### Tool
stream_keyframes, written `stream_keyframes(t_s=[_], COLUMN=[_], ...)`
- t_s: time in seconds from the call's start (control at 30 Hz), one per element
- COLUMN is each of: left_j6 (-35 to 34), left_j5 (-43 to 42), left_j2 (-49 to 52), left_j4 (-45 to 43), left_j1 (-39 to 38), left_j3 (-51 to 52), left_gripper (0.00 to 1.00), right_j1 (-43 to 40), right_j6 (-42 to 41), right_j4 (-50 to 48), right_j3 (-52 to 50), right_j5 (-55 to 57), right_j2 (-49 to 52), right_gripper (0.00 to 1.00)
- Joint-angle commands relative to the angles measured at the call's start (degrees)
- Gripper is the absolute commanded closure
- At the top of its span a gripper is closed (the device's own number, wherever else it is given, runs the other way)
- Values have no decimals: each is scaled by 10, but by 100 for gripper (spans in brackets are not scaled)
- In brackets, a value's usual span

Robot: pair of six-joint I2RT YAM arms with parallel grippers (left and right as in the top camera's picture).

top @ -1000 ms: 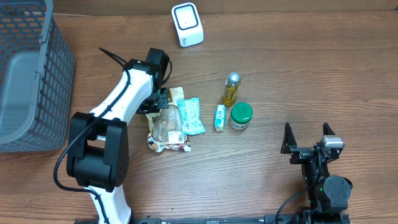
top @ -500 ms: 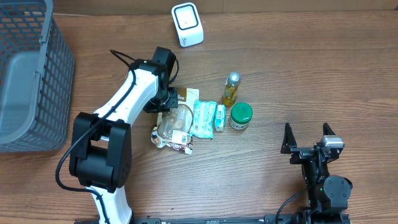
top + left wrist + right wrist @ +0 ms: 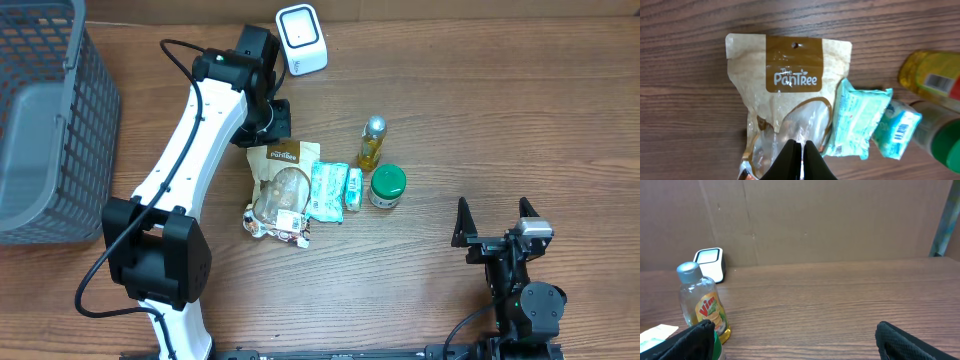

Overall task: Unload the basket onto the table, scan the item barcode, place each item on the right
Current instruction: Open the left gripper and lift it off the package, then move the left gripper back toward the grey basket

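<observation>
Overhead: the left hand (image 3: 277,119) hung shut and empty at 12 o'clock of the pouch (image 3: 278,185) on the worktop (image 3: 450,110), the scanner (image 3: 301,38) at 1 o'clock. Left wrist: fingers (image 3: 789,161) pressed together above the pouch. Right wrist: the right hand (image 3: 795,332) gaped wide, holding nothing.

Table (image 3: 500,110), contents by position.
- Wire basket (image 3: 40,120): far-left corner, running off the left edge.
- Scanner (image 3: 301,39): far edge, left of centre.
- Snack pouch (image 3: 278,190): flat on the table at centre, nearer than the scanner.
- Wipes pack (image 3: 326,190): flat, touching the snack pouch's right edge.
- Small packet (image 3: 353,189): just right of the wipes pack.
- Lidded jar (image 3: 387,185): upright, just right of the small packet.
- Bottle (image 3: 371,145): upright, just beyond the lidded jar on its far side.
- Left gripper (image 3: 278,122): between the scanner and the snack pouch, above the pouch's far end.
- Right gripper (image 3: 492,222): near right, well apart from the cluster.
</observation>
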State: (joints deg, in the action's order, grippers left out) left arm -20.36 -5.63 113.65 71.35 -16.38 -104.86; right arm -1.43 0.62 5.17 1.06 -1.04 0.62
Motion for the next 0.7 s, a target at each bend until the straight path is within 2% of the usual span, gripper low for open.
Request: stream_keyframes(t_s=[0.0, 0.23, 0.33, 0.57, 0.63, 0.67], left_j6=[18, 41, 41, 41, 41, 41], left_j5=[-17, 20, 69, 116, 129, 129], left_j2=[-11, -74, -110, -163, -163, -162], left_j4=[23, 77, 74, 75, 75, 74], left_j1=[12, 55, 92, 202, 234, 249], left_j3=[-42, -127, -143, -145, -145, -144], left_gripper=[94, 91, 84, 69, 54, 51], right_j1=[-2, -2, -2, -2, -2, -2], right_j6=[-2, -2, -2, -2, -2, -2], right_j4=[-3, -3, -3, -3, -3, -3], right_j3=[-6, -6, -6, -6, -6, -6], right_j5=[6, 6, 6, 5, 6, 5], right_j2=[-5, -5, -5, -5, -5, -5], right_gripper=[0, 0, 0, 0, 0, 0])
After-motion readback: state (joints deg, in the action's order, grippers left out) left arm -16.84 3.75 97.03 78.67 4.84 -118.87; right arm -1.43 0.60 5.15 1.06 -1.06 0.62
